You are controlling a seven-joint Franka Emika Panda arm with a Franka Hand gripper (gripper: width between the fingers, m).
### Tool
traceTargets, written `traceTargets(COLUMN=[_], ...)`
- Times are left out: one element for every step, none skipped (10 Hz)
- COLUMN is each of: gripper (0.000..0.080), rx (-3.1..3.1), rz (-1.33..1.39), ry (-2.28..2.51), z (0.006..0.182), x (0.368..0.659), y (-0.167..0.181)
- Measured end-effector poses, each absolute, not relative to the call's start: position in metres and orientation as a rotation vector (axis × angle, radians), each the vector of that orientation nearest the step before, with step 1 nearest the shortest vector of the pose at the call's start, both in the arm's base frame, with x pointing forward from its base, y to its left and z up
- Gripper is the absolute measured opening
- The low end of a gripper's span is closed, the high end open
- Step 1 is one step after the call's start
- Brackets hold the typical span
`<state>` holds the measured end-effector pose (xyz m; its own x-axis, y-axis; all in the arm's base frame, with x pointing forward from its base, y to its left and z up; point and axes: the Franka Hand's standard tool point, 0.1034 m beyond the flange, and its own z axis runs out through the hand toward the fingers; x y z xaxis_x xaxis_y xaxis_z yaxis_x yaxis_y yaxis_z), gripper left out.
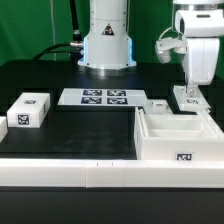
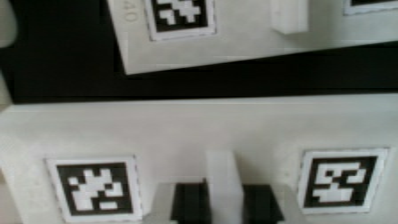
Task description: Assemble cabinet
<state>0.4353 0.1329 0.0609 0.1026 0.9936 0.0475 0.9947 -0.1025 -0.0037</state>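
I can read no words or brand names anywhere, only the number 40 on the white block at the top of my wrist view. The only other signs are black-and-white square marker tags: four on the marker board (image 1: 100,97), one on the cabinet (image 1: 165,148) front wall, two on the small white block (image 1: 28,110), one on the plate in my gripper, one on the small piece by the cabinet, and, in my wrist view, two on a white panel (image 2: 196,140) and more on the white block at the top. A dark mark on my arm's base (image 1: 107,45) is too blurred to read.

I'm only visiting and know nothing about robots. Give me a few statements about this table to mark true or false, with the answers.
1. The marker board shows four tags. True.
2. The lone small block lies at the exterior view's right. False: it lies at the left.
3. The gripper is at the exterior view's right, close to the cabinet. True.
4. The cabinet is lifted off the table. False: it rests on the table.
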Motion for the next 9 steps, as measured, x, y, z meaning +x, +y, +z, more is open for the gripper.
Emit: traceTargets(gripper=[0.0068,0.0068,0.0068,0.0068,0.0068,0.0069,0.0069,0.0069,0.0069], rx=[-2.323,-2.334,-2.334,-2.334,-2.333,-2.332,-2.333,-2.335,-2.335], rz=[-0.033,-0.034,-0.032,-0.032,-0.031,-0.032,-0.038,-0.045,-0.046], ry=[-2.059,-2.047,-2.045,-2.044,-2.044,-2.043,-2.042,-2.041,-2.039], z=[0.062,0.062,0.061,0.061,0.06,0.059,0.059,0.059,0.059], x=[0.439,0.44,0.44,0.439,0.439,0.441,0.444,0.448,0.451], y=[0.12,0.116,0.117,0.116,0.117,0.118,0.119,0.119,0.12])
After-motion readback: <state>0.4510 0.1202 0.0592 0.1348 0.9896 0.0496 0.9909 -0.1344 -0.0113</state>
